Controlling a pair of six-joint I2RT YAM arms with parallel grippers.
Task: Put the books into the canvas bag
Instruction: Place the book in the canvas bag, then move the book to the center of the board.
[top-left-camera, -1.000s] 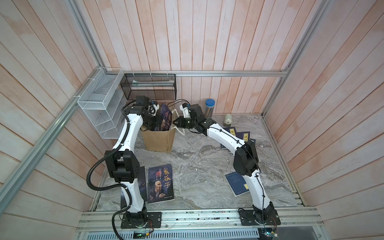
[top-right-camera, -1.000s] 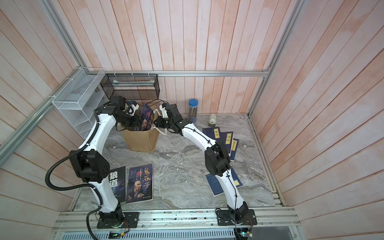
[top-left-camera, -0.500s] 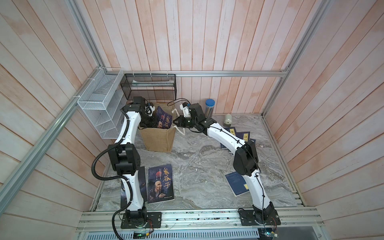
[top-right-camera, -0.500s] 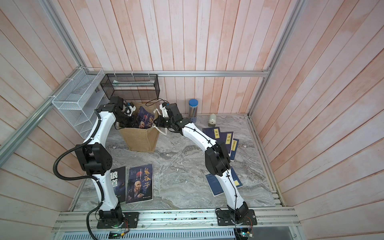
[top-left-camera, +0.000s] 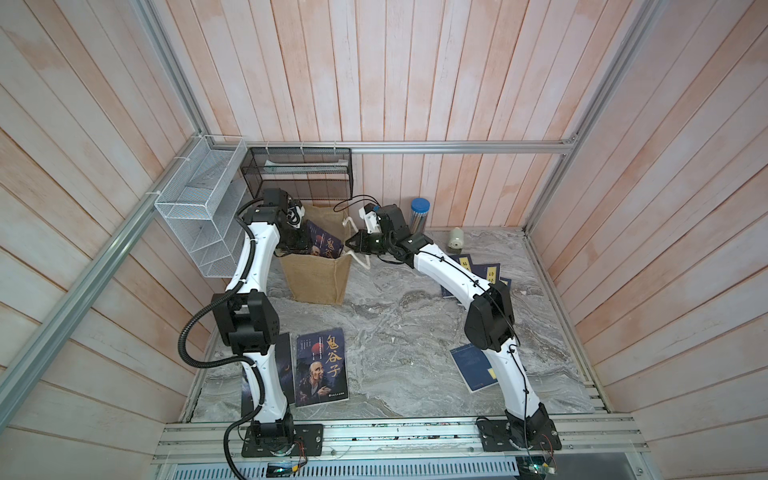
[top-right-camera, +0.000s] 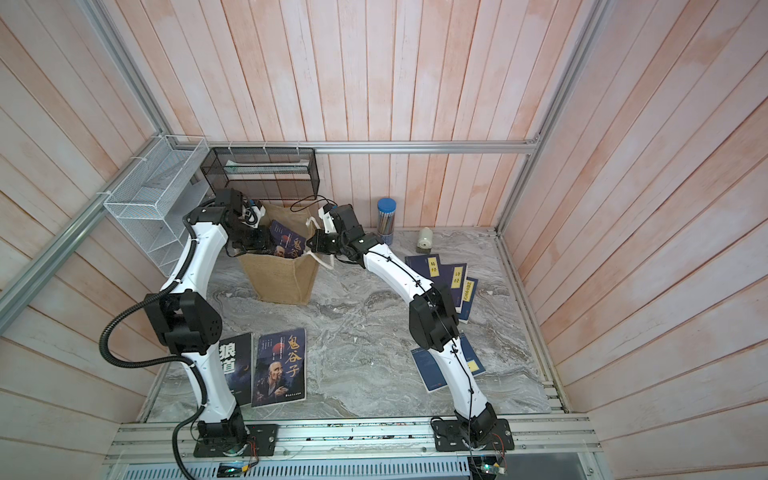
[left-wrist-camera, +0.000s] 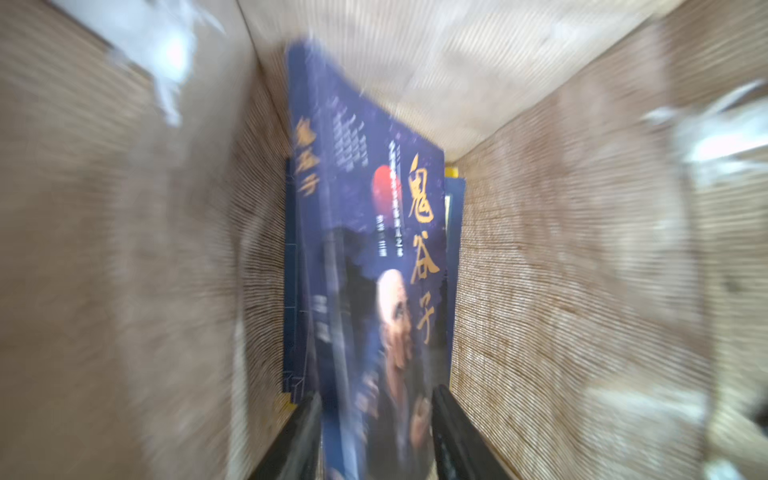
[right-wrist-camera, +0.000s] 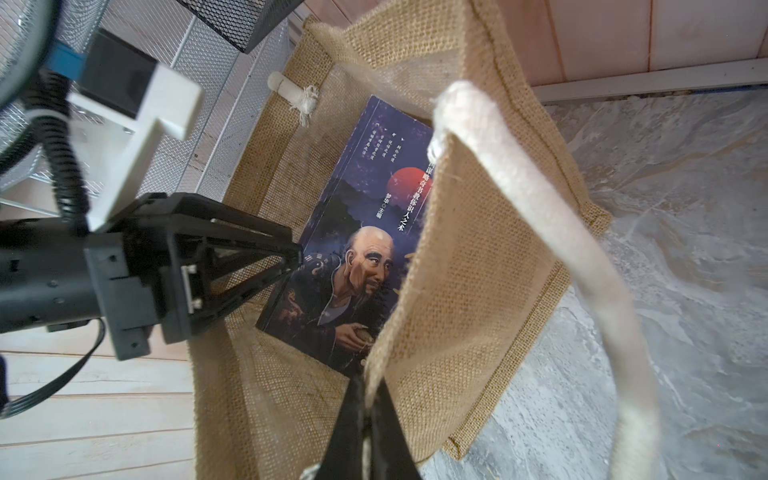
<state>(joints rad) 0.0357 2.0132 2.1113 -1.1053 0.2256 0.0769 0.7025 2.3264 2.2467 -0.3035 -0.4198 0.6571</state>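
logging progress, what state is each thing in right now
canvas bag, upright, mouth open
portrait book in the bag, leaning, cover visible
left tool, jaws apart around that book
right tool, shut on the bag's rim
second portrait book, flat, face up
dark book beside it, flat, partly hidden
three navy books, flat, overlapping
fourth navy book, flat, partly hidden
blue-lidded tube, upright, lid on

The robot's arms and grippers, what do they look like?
Both the left arm and right arm have smooth white link shells between boxy black joint housings, on black bases bolted to an aluminium rail. A thick black corrugated hose runs off the left one; a thin black cable is tied along the right. The left gripper and right gripper are black, with tapering jaws.
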